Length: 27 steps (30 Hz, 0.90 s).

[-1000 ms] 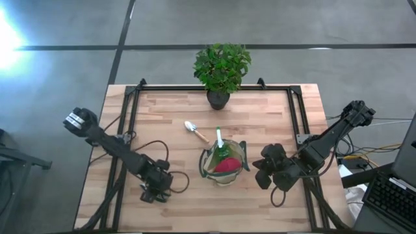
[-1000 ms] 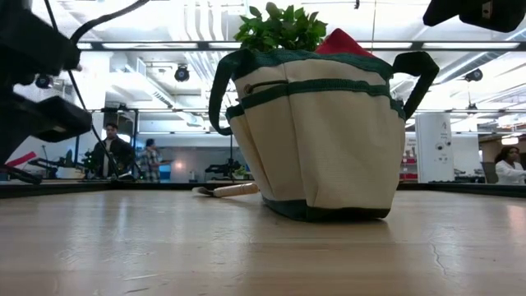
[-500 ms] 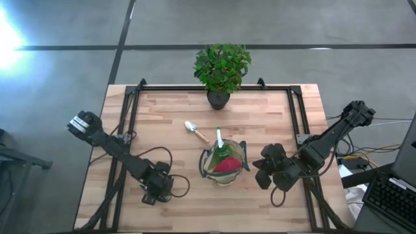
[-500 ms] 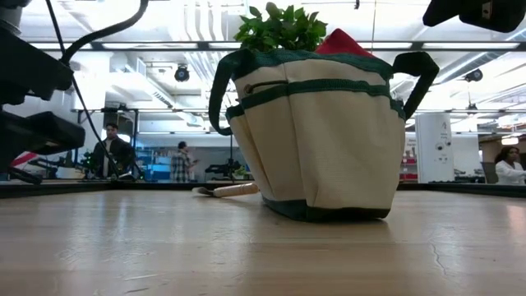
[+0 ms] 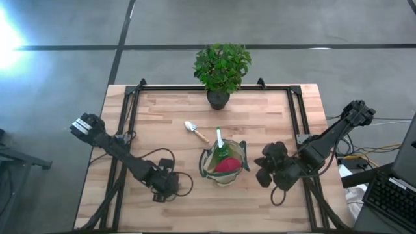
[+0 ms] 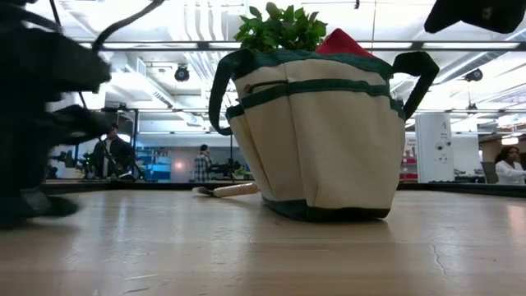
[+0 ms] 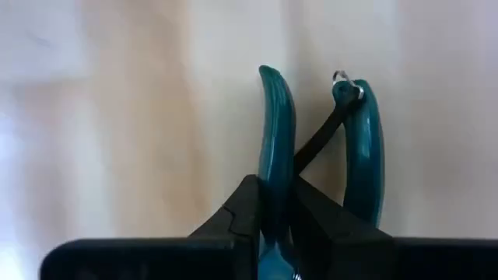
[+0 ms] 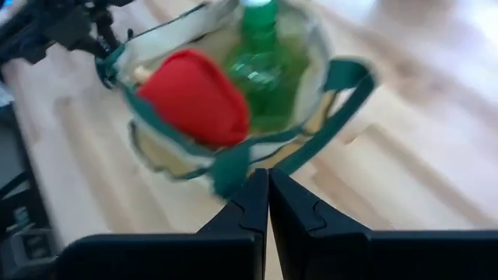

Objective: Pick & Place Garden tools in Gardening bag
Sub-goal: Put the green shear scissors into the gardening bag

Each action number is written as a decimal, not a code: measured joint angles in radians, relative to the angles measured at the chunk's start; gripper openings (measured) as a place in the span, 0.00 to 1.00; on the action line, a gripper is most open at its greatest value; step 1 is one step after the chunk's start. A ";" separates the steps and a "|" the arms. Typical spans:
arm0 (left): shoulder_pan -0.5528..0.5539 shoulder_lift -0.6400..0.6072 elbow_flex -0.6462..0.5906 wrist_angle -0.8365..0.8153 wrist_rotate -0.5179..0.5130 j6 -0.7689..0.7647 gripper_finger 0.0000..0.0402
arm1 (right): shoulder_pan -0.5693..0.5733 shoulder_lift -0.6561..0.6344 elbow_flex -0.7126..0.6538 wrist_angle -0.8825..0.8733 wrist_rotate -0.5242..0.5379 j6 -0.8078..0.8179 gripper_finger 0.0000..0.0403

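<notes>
Pruners [image 7: 311, 148] with dark green handles were seen lying on the wooden desk [image 5: 169, 117] near its front left part, and one of the two handles was clamped between the fingers of the left end effector [image 7: 272, 222]; the second handle stayed free just beside it, joined to the first by a thin dark link. In the high view the left end effector [image 5: 164, 186] was placed low over the desk, to the left of the gardening bag [image 5: 224, 164], and the pruners themselves could not be made out there. The gardening bag, of khaki fabric with dark green trim and handles, was standing upright near the middle of the desk toward its front edge. Inside it a red glove [image 8: 194, 97] and a green spray bottle [image 8: 264, 54] were held, the bottle upright with its pale top above the rim. A trowel [image 5: 195, 131] with a wooden handle was lying flat on the desk just behind the bag and to its left, apart from it. A potted plant [image 5: 221, 68] was standing at the back edge of the desk. The right end effector [image 8: 268, 206] was pressed together with nothing between its fingers, and it was hovering to the right of the bag, near one green handle. In the low view some persons were seen far behind in the room.
</notes>
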 joint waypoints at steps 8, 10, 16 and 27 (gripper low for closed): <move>0.001 -0.131 0.090 0.025 -0.457 0.008 0.11 | 0.000 -0.078 0.000 -0.153 0.157 0.040 0.02; 0.001 -0.177 0.103 0.084 -0.536 0.019 0.11 | 0.000 -0.109 0.000 -0.189 0.180 0.065 0.02; 0.001 -0.291 0.060 0.444 -0.490 0.211 0.11 | 0.000 -0.185 -0.001 -0.287 0.273 0.112 0.02; 0.133 -0.269 0.010 0.911 0.168 0.567 0.11 | 0.000 -0.221 -0.007 -0.310 0.315 0.093 0.02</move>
